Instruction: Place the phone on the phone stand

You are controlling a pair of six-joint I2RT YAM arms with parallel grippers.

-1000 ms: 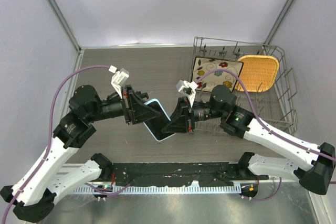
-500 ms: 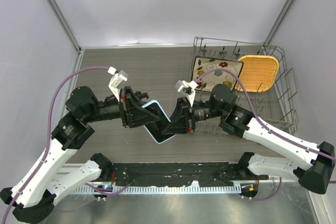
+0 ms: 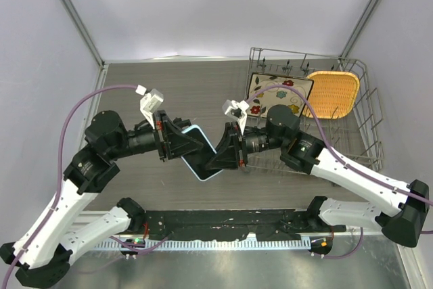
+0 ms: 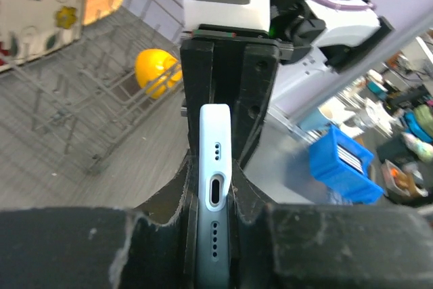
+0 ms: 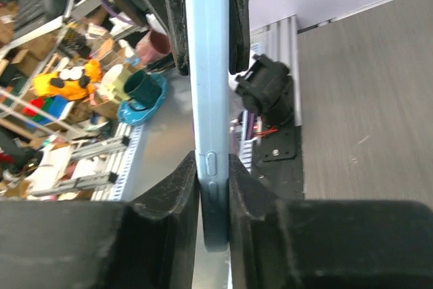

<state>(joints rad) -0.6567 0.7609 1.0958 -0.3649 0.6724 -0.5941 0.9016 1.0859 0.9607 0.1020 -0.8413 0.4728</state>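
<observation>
The phone [image 3: 201, 153], pale blue with a black screen, is held on edge above the table's middle between both grippers. My left gripper [image 3: 186, 145] is shut on its left end. My right gripper [image 3: 218, 157] is opening on its right end. In the left wrist view the phone's port edge [image 4: 215, 167] sits clamped between my left gripper's [image 4: 215, 201] fingers, with the right gripper behind it. In the right wrist view the phone's side edge with its buttons [image 5: 208, 99] is between my right gripper's opening fingers. The phone stand is partly hidden behind my left gripper.
A large wire dish rack [image 3: 365, 99] stands at the back right, holding a floral plate [image 3: 277, 96] and an orange basket [image 3: 333, 94]. A yellow object [image 4: 157, 72] lies in the rack. The black base rail [image 3: 223, 225] runs along the near edge.
Both grippers and the phone between them have shifted slightly left and away from the near edge. The left one stays shut on the phone; the right one is opening.
</observation>
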